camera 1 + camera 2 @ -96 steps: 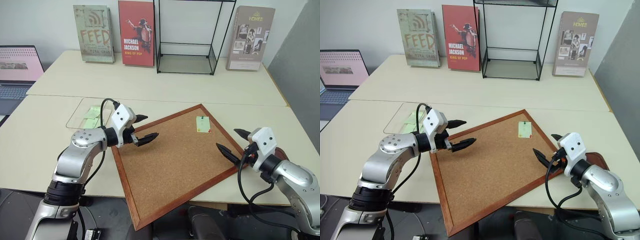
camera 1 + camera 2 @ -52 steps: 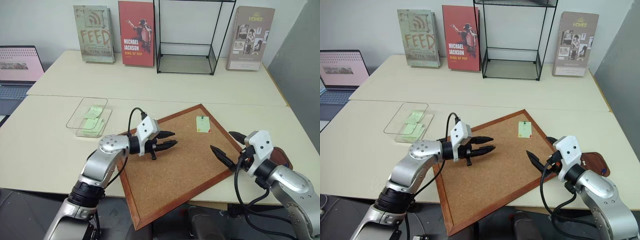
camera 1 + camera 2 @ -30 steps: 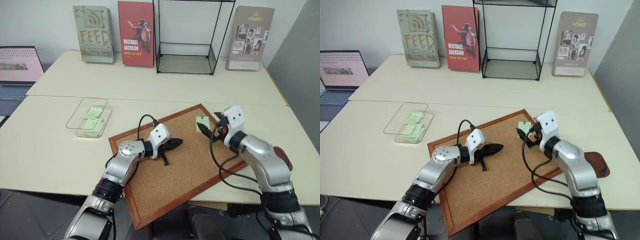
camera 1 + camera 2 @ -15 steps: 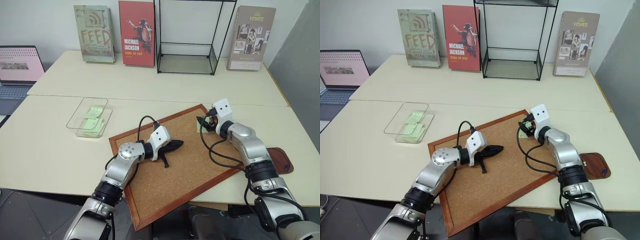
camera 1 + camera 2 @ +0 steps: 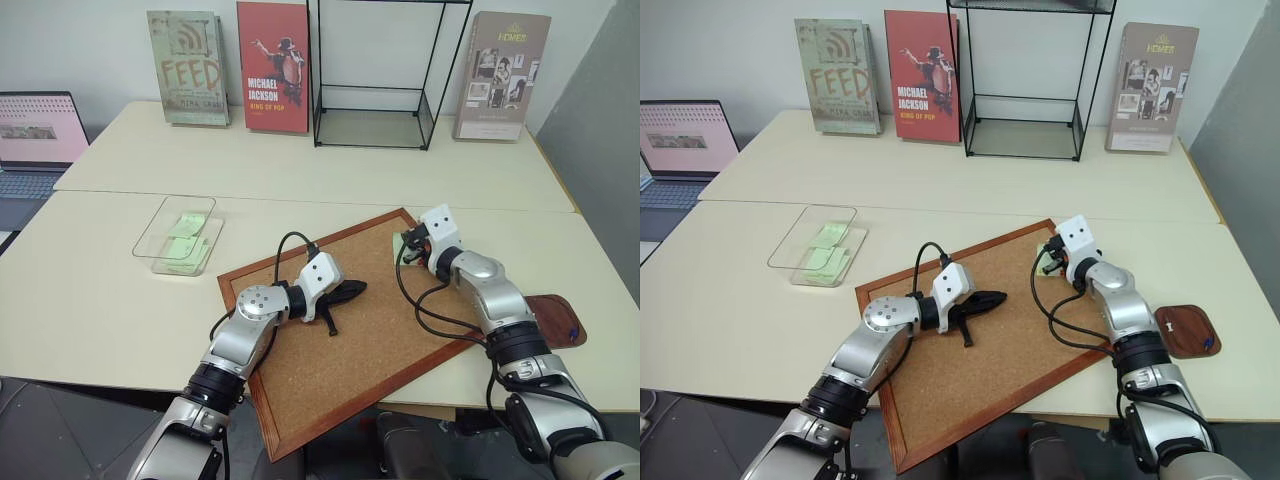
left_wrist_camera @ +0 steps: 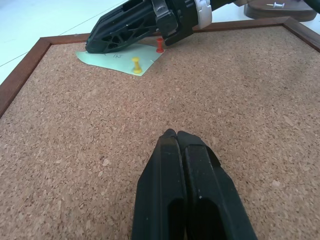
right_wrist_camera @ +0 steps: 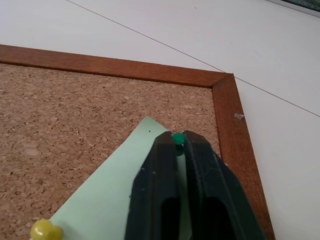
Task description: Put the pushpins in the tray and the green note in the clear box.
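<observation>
A pale green note is pinned near the far corner of the corkboard. My right gripper is shut on a green pushpin at the note's far edge. A yellow pushpin and a red pushpin also stand in the note. On the cork at mid-board rests my left gripper, shut and empty. The dark wooden tray lies by the board's right corner with a pin in it. The clear box sits far left, with green notes inside.
A black wire-frame glass case and three upright books line the back of the table. A laptop stands at the far left. The corkboard's near corner overhangs the table's front edge.
My right gripper came down and forward onto the note's far edge and went from open to shut on the green pushpin. The left arm came down and across onto the cork, and its gripper went from open to shut.
</observation>
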Motion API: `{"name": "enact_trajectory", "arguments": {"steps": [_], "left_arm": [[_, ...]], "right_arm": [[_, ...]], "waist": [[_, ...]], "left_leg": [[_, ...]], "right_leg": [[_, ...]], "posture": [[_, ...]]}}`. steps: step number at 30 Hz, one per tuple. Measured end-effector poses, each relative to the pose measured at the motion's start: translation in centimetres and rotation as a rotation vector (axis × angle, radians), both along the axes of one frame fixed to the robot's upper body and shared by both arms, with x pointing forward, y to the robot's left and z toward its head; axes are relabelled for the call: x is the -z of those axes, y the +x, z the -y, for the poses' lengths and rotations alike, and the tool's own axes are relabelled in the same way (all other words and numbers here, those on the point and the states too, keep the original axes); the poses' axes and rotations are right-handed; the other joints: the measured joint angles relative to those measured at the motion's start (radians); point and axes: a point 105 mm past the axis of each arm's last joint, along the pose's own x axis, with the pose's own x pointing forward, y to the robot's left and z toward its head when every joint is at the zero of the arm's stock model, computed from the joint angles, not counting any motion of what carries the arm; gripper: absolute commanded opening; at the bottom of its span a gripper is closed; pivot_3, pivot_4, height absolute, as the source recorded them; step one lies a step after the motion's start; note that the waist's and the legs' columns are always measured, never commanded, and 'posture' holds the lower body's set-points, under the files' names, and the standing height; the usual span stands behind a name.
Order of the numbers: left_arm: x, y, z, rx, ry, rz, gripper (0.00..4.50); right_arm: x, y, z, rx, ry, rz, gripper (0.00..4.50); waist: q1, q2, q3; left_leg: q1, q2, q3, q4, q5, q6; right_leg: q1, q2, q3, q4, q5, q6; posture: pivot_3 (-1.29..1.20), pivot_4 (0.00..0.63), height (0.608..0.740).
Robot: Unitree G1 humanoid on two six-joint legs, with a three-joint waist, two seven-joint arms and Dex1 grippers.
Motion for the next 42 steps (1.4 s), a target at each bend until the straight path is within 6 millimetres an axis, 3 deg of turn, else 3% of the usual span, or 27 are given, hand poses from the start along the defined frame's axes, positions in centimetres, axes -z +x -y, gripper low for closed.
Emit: {"name": "enact_trajectory", "arguments": {"steps": [22, 27, 34, 38, 42], "left_arm": [[0.1, -0.2, 0.3, 0.025, 0.014, 0.007, 0.0], [0.2, -0.3, 0.5, 0.029, 0.022, 0.014, 0.0], [0.2, -0.3, 0.6, 0.032, 0.027, 0.02, 0.0], [0.3, -0.4, 0.9, 0.039, 0.023, 0.02, 0.0], [0.3, -0.6, 0.9, 0.038, 0.022, 0.021, 0.0]], "right_arm": [[-0.7, -1.1, 0.5, 0.017, -0.014, 0.033, 0.03], [-3.7, -1.2, 0.3, 0.016, 0.014, 0.135, 0.03], [-5.1, -1.6, 0.6, 0.034, 0.038, 0.166, 0.03], [-7.2, -3.9, 2.7, 0.061, 0.019, 0.234, 0.03], [-6.2, -7.6, 7.1, 0.151, -0.078, 0.182, 0.03]], "waist": [[0.0, 0.001, 0.0], [0.0, 0.001, 0.0], [0.001, 0.002, 0.0], [0.009, 0.002, -0.001], [0.01, 0.003, -0.001]], "left_leg": [[0.0, 0.0, 0.0, 0.0, 0.0, 0.0], [0.001, 0.0, 0.0, 0.0, 0.0, 0.0], [0.002, 0.0, 0.0, 0.0, 0.0, 0.0], [0.0, 0.0, -0.001, -0.001, 0.0, 0.0], [0.0, 0.0, -0.001, -0.001, 0.0, 0.0]], "right_leg": [[0.0, 0.0, 0.0, 0.0, 0.0, 0.0], [0.001, 0.0, 0.0, 0.0, 0.0, 0.0], [0.002, 0.0, 0.0, 0.0, 0.0, 0.0], [0.002, 0.0, -0.001, -0.003, 0.0, 0.0], [0.002, -0.001, 0.0, -0.004, 0.0, 0.0]], "posture": [[0.0, 0.15, 0.74], [0.0, 0.15, 0.74], [0.0, 0.15, 0.74], [0.0, 0.15, 0.74], [0.0, 0.15, 0.74]]}}
